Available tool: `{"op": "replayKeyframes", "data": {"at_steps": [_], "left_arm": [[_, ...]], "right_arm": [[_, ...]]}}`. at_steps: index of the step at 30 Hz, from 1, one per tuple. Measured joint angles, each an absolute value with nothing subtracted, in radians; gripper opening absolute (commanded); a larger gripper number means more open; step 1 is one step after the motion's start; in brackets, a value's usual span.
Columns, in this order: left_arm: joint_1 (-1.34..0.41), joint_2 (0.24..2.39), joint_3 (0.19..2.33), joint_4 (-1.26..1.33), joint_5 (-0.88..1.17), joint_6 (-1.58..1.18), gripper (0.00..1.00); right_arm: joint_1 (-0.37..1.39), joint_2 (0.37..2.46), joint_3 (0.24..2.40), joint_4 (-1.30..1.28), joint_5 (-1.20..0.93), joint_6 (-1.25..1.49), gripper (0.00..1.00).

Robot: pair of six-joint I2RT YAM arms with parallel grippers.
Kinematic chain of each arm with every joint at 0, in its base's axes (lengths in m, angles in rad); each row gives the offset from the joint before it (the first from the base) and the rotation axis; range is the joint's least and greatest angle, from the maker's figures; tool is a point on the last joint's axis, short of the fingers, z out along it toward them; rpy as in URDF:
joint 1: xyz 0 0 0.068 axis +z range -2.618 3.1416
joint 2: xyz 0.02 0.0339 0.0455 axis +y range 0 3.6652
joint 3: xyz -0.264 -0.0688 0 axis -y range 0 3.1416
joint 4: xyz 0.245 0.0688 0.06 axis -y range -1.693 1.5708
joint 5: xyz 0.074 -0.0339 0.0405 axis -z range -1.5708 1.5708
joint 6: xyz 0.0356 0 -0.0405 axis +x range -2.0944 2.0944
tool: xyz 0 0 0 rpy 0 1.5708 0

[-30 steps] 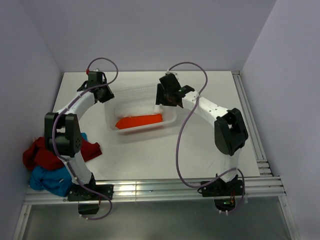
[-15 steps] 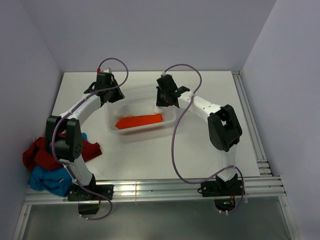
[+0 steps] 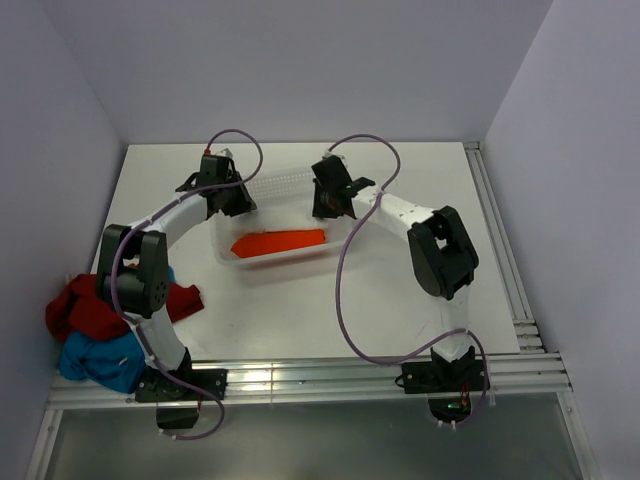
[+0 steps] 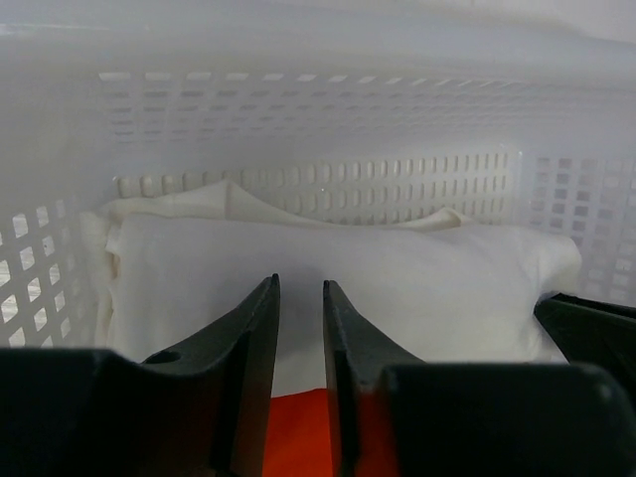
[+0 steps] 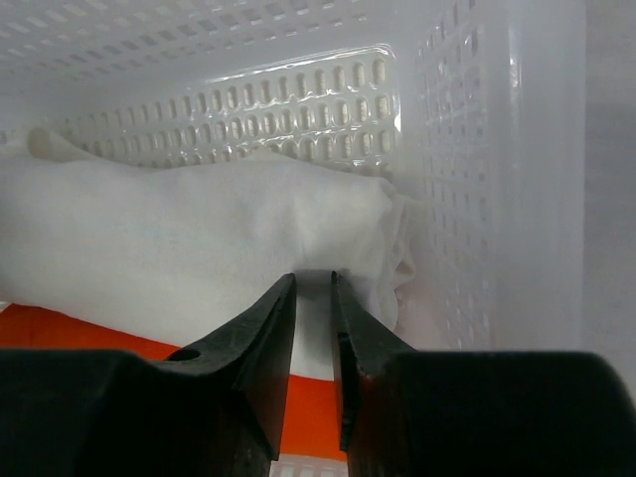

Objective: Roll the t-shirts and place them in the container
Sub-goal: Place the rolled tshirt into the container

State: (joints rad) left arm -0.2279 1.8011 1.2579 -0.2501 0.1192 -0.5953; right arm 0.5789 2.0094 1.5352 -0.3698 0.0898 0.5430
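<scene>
I had both tools reaching into the white perforated basket (image 3: 272, 181). The left tool (image 4: 300, 285) had its jaws drawn close with a slim gap between them, and nothing sat in that gap. Straight ahead of it lay the rolled white t-shirt (image 4: 397, 283), a little short of the basket's far wall. Just below and nearer the tool was the orange t-shirt (image 3: 280, 242), touching the white one.

The right tool (image 5: 314, 278) also had its jaws nearly together, with the tips at the white roll's end. I could not tell whether they were pinching cloth or were merely close to it.

Well behind the left tool, by that arm's base, the dark red t-shirt (image 3: 85, 305) and blue t-shirt (image 3: 100, 360) were heaped together on the surface (image 3: 300, 310).
</scene>
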Motion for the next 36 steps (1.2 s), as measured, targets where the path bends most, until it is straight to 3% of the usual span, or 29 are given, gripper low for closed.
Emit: {"op": "replayKeyframes", "data": {"at_steps": [3, 7, 11, 15, 18, 19, 20, 23, 36], "left_arm": [[-0.228, 1.8, 1.281, -0.276, 0.116, -0.595, 0.32], [-0.228, 1.758, 1.3, -0.296, 0.116, -0.595, 0.38], [-0.23, 1.645, 1.283, -0.303, 0.116, -0.598, 0.51], [-0.232, 1.502, 1.206, -0.294, 0.108, -0.613, 0.61], [-0.235, 1.398, 1.12, -0.296, 0.104, -0.623, 0.77], [-0.236, 1.37, 1.095, -0.297, 0.101, -0.628, 0.97], [-0.238, 1.34, 1.065, -0.297, 0.098, -0.629, 1.0], [-0.24, 1.24, 0.981, -0.297, 0.09, -0.651, 0.99], [-0.362, 0.825, 0.641, -0.267, 0.101, -0.739, 0.98]], "right_arm": [[0.579, 1.989, 1.535, -0.378, 0.089, 0.541, 0.39], [0.579, 1.916, 1.528, -0.39, 0.089, 0.537, 0.44], [0.579, 1.784, 1.48, -0.391, 0.091, 0.538, 0.45], [0.579, 1.641, 1.402, -0.387, 0.105, 0.542, 0.53], [0.578, 1.552, 1.32, -0.376, 0.119, 0.55, 0.67], [0.578, 1.527, 1.29, -0.368, 0.122, 0.549, 0.72], [0.577, 1.493, 1.248, -0.36, 0.127, 0.553, 0.84], [0.576, 1.389, 1.113, -0.346, 0.145, 0.555, 0.89], [0.575, 1.082, 0.778, -0.352, 0.202, 0.533, 0.87]]}}
